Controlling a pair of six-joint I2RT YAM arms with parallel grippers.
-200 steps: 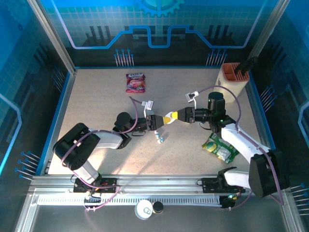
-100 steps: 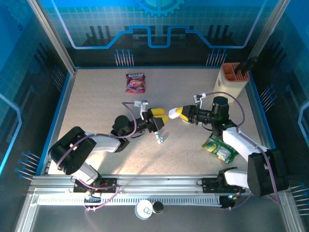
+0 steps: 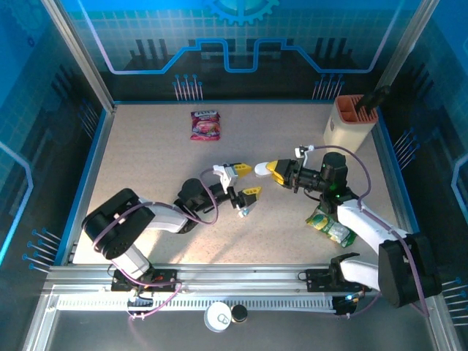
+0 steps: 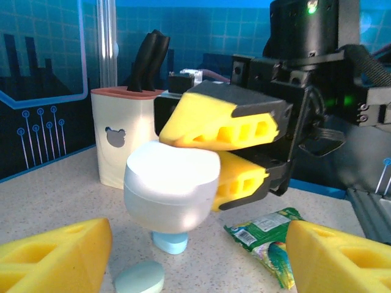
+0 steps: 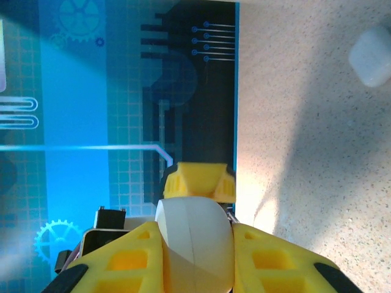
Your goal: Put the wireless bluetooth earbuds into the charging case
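At the centre of the top view, the right gripper is clamped on the white pebble-shaped charging case, its yellow pads pressed against the shell. Just left of it, the left gripper gapes wide, with nothing between its fingers. The earbuds lie on the speckled table, just below the left gripper, lower centre of the frame.

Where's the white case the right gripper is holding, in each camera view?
Top: at the right gripper's tips, mid-table, a small white oval.
Left wrist: the case sits centre, just left of the yellow fingers.
Right wrist: bottom centre, between the two fingers.
Shared landmark: the right gripper's yellow fingers clamped on it.
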